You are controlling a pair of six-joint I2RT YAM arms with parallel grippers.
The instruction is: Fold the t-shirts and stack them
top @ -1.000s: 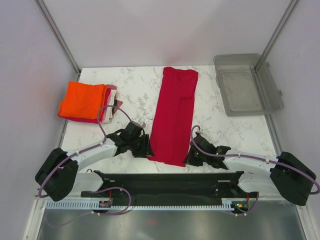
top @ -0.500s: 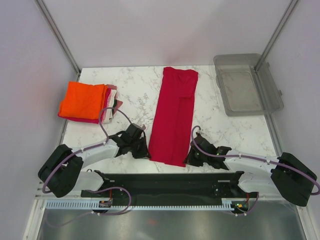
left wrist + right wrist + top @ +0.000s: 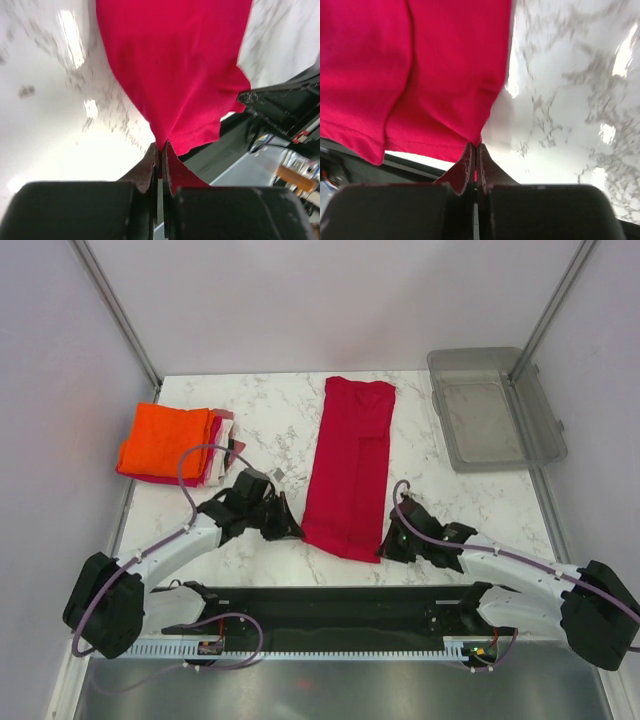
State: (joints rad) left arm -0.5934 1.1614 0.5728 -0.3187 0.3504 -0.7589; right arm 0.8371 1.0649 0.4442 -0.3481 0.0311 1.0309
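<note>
Since a second ago both arms have pushed forward and the left gripper [image 3: 291, 531] has clamped shut on the near left corner of the crimson t-shirt [image 3: 350, 465], which lies lengthwise mid-way across the marble table [image 3: 270, 420], while the right gripper [image 3: 393, 543] is closed tight on its near right corner.

White-linked, black-jointed left arm [image 3: 172, 546] and right arm [image 3: 512, 565], each trailing looped lilac cables [image 3: 188, 468]. Matte black left gripper [image 3: 161, 148], right gripper [image 3: 475, 148]: narrow tapered tips.

Clear grey bin [image 3: 495, 410] on marble table [image 3: 270, 420]
</note>
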